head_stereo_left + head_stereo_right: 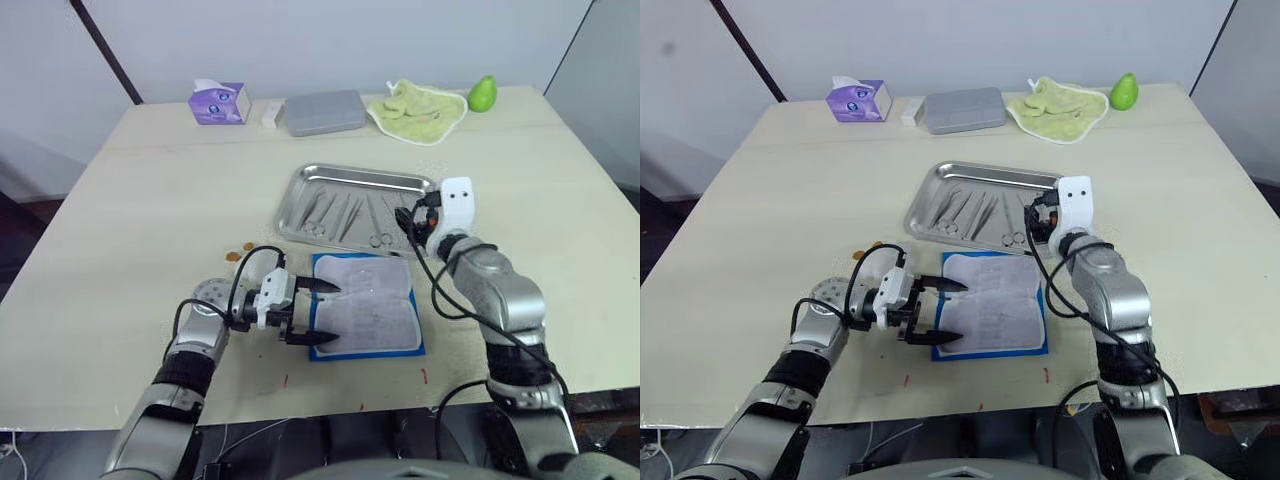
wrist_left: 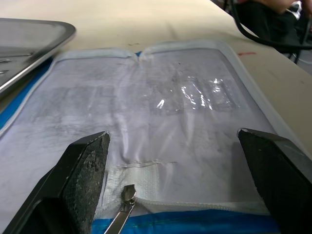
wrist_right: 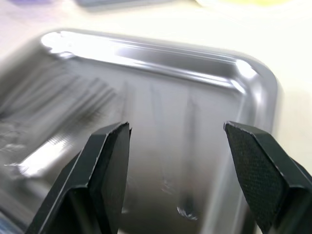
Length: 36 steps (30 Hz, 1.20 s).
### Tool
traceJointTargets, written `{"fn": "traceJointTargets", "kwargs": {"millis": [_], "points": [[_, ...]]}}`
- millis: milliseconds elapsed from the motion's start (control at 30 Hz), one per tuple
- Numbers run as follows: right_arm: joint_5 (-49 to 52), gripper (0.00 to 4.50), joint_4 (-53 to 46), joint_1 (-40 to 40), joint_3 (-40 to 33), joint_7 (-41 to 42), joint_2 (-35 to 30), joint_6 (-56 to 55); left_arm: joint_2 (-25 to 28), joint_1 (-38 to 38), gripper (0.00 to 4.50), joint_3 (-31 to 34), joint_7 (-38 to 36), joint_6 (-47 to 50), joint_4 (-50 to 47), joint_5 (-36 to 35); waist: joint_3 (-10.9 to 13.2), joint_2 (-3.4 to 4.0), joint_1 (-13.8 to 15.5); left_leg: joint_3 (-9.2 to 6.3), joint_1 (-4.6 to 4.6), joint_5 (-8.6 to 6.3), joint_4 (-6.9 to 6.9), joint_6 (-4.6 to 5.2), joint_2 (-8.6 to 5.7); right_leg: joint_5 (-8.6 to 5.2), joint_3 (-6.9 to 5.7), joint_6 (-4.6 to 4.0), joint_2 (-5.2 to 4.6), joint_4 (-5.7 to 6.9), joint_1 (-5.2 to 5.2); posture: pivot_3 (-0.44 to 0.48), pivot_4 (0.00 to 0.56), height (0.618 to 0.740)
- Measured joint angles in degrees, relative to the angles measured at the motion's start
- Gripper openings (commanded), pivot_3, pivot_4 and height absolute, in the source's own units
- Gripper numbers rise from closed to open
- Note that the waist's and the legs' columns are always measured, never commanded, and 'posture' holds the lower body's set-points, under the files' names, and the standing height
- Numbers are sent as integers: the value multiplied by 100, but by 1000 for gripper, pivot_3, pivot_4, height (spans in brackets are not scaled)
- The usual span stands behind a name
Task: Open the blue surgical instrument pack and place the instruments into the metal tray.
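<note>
The blue pack (image 1: 366, 305) is lying open on the table, pale lining up, just in front of the metal tray (image 1: 352, 205). Several instruments (image 1: 340, 215) are already lying in the tray, and the lining is looking empty. The left gripper (image 1: 318, 313) is hovering wide open at the pack's left edge, gripping nothing. The right gripper (image 3: 175, 161) is hanging spread open over the tray's right end, also empty. The transfer is looking nearly or fully finished; next, the pack needs checking for any leftover tool.
</note>
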Motion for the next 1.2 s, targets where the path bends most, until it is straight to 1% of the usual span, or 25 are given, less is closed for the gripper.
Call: {"fn": "traceJointTargets", "kwargs": {"millis": [67,200,233,267,367,467,500,633,767,900,933,967,1000,1100,1200], "points": [[149,3390,-143,168,-9,313,-123,-303,4,53,4500,22,44,101,-98,-49,3,-4,-4,2,-3,0,0,0,0,0,2,0,-1,-2,-1,0,150,740],[632,3390,-511,676,-56,1369,-756,-858,18,379,4500,222,276,631,-699,-350,28,-45,-9,0,-4,-1,-4,-1,1,-1,1,1,-1,-4,-3,0,150,740],[700,3390,-534,734,-50,1508,-848,-878,28,430,4500,239,308,710,-782,-391,34,-51,-6,-2,-5,-1,-5,-1,2,-1,-1,1,-1,-4,-3,0,150,740],[907,3390,-655,979,-45,1967,-1184,-972,41,620,4500,337,447,1020,-1081,-546,50,-64,1,-5,-11,-1,-6,-1,3,-1,-4,1,-3,-6,-6,0,150,740],[1151,3390,-685,1269,-114,2505,-1575,-1065,133,853,4500,511,701,1585,-1474,-825,88,-97,0,-7,-13,-1,-5,-1,4,-1,-6,1,-4,-3,-10,0,150,740],[1372,4268,-730,1508,-198,3026,-1998,-1232,227,1065,4500,796,1008,2149,-1935,-1163,142,-122,14,-10,-17,-1,3,-2,4,0,-11,1,-8,1,-10,0,150,740],[1462,4390,-766,1657,-284,3242,-2175,-1300,308,1152,4500,962,1145,2384,-2141,-1323,156,-132,27,-11,-18,-1,5,-2,4,0,-15,2,-11,1,-10,0,150,740],[1730,4390,-925,2159,-533,3803,-2636,-1511,586,1413,4500,1377,1407,2980,-2615,-1725,170,-142,67,-11,-24,-2,6,-3,3,-1,-18,4,-18,-4,-10,0,150,740],[2017,4390,-1109,2916,-1020,4381,-3135,-1727,867,1937,4500,1824,1511,3366,-2889,-1983,175,-145,102,-12,-25,-3,4,-5,4,-6,-22,9,-24,-6,-11,0,150,740],[2219,4390,-1191,3568,-1535,4819,-3416,-1966,1010,2401,4500,2149,1517,3507,-3015,-2126,186,-155,159,-10,-21,-2,11,-5,2,-6,-21,10,-25,-2,-8,0,150,740],[2245,4390,-1213,3625,-1605,4868,-3452,-1996,1047,2470,4500,2177,1510,3510,-3033,-2132,188,-156,162,-10,-21,-2,11,-5,2,-6,-21,9,-25,-2,-8,0,150,740],[2294,4390,-1246,3949,-1856,5028,-3557,-2086,1162,2713,4500,2308,1487,3506,-3062,-2133,188,-156,164,-10,-20,-2,11,-5,2,-6,-21,9,-25,-2,-7,0,150,740],[2339,4390,-1246,4299,-2235,5191,-3617,-2146,1338,2994,4500,2512,1496,3584,-3054,-2123,191,-161,169,-10,-18,-2,12,-5,2,-6,-22,9,-25,-2,-6,0,150,740],[2430,4390,-1265,4602,-2596,5326,-3656,-2262,1416,3245,4500,2706,1557,3532,-3052,-2033,191,-160,170,-5,-13,-2,14,-5,3,-5,-19,10,-27,-1,-2,0,150,740],[2456,4390,-1262,5125,-3004,5509,-3657,-2455,1437,3578,4500,2948,1666,3322,-3016,-1851,190,-165,173,-5,-12,-2,14,-5,2,-6,-20,10,-26,-1,-1,0,150,740]]}}
